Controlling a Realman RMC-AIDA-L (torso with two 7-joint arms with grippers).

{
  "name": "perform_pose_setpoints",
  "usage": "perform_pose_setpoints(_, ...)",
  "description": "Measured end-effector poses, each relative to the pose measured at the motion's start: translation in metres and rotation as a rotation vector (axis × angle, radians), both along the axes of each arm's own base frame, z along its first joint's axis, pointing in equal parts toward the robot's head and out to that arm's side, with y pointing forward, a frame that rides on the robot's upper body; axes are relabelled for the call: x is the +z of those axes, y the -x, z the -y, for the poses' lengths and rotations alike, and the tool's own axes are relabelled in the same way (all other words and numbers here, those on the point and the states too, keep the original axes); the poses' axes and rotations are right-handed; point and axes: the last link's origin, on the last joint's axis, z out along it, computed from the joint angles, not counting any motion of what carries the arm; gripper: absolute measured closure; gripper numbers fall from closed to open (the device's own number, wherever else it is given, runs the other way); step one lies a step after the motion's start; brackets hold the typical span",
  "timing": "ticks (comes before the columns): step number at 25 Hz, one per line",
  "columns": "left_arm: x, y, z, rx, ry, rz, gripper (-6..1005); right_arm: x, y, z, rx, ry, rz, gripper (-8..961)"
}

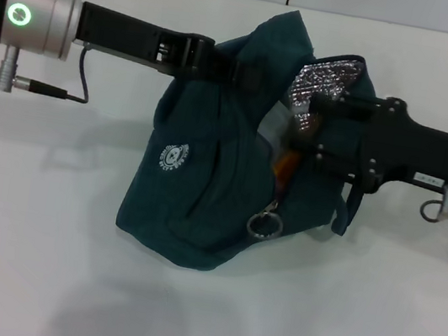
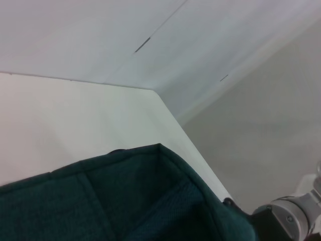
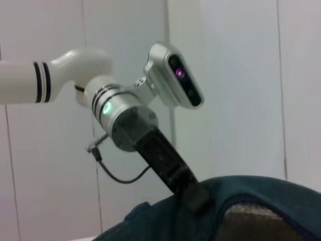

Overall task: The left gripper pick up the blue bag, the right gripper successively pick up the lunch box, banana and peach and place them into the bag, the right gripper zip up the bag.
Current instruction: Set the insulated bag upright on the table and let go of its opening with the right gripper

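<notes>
The left gripper (image 1: 224, 61) is clamped on the bag's (image 1: 203, 190) upper rear edge, holding it raised above the white table (image 1: 22, 255). The bag hangs below and in front of this gripper, mouth partly open, foil lining (image 1: 328, 78) exposed. The right gripper (image 1: 313, 118) reaches into the opening from the opposite side; its fingers are partly open. An orange patch (image 1: 286, 165), possibly the banana, shows just beneath it. The zipper ring (image 1: 264, 224) hangs below.
</notes>
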Motion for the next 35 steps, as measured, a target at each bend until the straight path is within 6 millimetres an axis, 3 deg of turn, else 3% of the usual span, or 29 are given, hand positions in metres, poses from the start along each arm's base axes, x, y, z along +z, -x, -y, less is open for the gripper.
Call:
perform_pose_setpoints(3,0.000,0.001,0.001,0.003,0.000,0.000,942,0.007,-0.005,0.004,-0.007,-0.010,-0.027,383)
perform_pose_setpoints(5,0.000,0.003,0.001,0.005,-0.001,0.000,942,0.036,-0.022,0.022,-0.002,-0.077,-0.132,384)
perform_pose_setpoints(11,0.000,0.004,0.002,0.008,-0.002,0.000,942,0.069,-0.056,0.043,-0.063,-0.183,-0.181,384)
perform_pose_setpoints(14,0.000,0.004,0.002,0.008,-0.001,0.000,942,0.060,-0.078,0.042,-0.167,-0.202,-0.091,385)
perform_pose_setpoints(18,-0.004,0.005,0.002,0.012,0.012,0.005,942,0.030,-0.094,0.034,-0.277,-0.182,0.022,385)
perform_pose_setpoints(26,-0.008,0.004,0.004,0.011,0.021,0.014,942,-0.009,-0.074,-0.007,-0.316,-0.158,0.109,385)
perform_pose_setpoints(31,-0.010,0.004,0.007,0.009,0.031,0.017,942,-0.010,-0.063,-0.042,-0.409,-0.243,0.110,386)
perform_pose_setpoints(35,-0.011,0.006,0.010,0.011,0.043,0.020,941,0.011,-0.069,-0.052,-0.459,-0.410,0.035,386)
